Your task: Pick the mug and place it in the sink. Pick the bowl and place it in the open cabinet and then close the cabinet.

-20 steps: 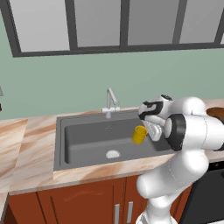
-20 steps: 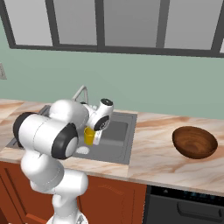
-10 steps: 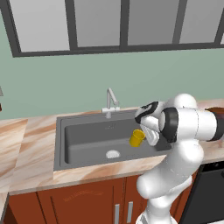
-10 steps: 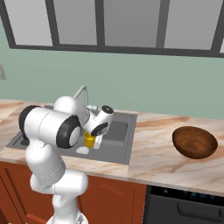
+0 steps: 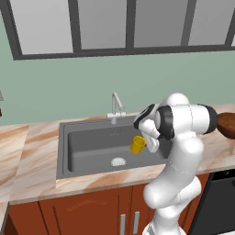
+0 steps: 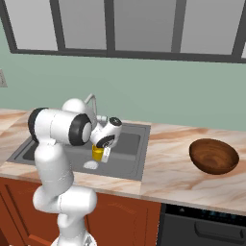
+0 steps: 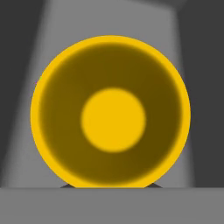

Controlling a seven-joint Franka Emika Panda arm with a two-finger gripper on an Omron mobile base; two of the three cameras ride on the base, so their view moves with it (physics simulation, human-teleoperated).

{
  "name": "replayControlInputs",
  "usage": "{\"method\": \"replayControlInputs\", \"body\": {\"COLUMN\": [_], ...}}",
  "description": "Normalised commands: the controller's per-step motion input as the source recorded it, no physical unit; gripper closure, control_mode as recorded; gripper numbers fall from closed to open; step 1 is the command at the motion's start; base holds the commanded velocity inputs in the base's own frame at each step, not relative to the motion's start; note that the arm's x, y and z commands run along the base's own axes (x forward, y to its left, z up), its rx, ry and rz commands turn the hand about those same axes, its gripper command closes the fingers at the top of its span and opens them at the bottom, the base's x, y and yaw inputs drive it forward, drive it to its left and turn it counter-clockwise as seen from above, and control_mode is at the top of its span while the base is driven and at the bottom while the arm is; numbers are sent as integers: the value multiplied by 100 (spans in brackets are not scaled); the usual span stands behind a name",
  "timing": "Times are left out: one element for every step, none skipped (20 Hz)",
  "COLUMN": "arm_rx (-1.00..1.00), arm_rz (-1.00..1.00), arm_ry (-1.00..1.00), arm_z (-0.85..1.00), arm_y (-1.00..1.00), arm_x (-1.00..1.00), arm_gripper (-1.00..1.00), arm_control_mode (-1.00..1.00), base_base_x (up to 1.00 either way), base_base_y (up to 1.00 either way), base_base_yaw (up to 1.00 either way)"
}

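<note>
Above the dark grey rectangular sink [image 5: 87,149], the hand [image 5: 146,141] grips the small bright yellow mug [image 5: 137,144], clear of the basin floor.

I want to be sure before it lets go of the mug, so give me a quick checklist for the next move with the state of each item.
1. Mug held by the hand: ok, shut on it.
2. Mug over the sink basin, not the counter: ok.
3. Mug low enough to release: cannot tell; it appears to hang above the basin floor.
4. Mug clear of the faucet: ok.
5. Basin floor below, near the drain, free of other items: ok.
6. Bowl waiting on the counter, upright: ok.
</note>
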Motion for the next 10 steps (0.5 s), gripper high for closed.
{"method": "replayControlInputs", "body": {"arm_rx": [0,0,0,0,0,0,0,0,0,0], "arm_rz": [0,0,0,0,0,0,0,0,0,0], "arm_ry": [0,0,-1,-2,-3,-2,0,0,0,-1], "arm_z": [-21,-24,-27,-29,-32,-34,-31,-34,-31,-32], "arm_y": [0,0,0,0,0,0,0,0,0,0], "arm_x": [28,19,19,21,19,21,19,21,22,24], "arm_gripper": [100,100,100,100,100,100,100,100,100,100], "arm_control_mode": [-100,-100,-100,-100,-100,-100,-100,-100,-100,-100], "base_base_x": [0,0,0,0,0,0,0,0,0,0], "base_base_y": [0,0,0,0,0,0,0,0,0,0], "base_base_yaw": [0,0,0,0,0,0,0,0,0,0]}}
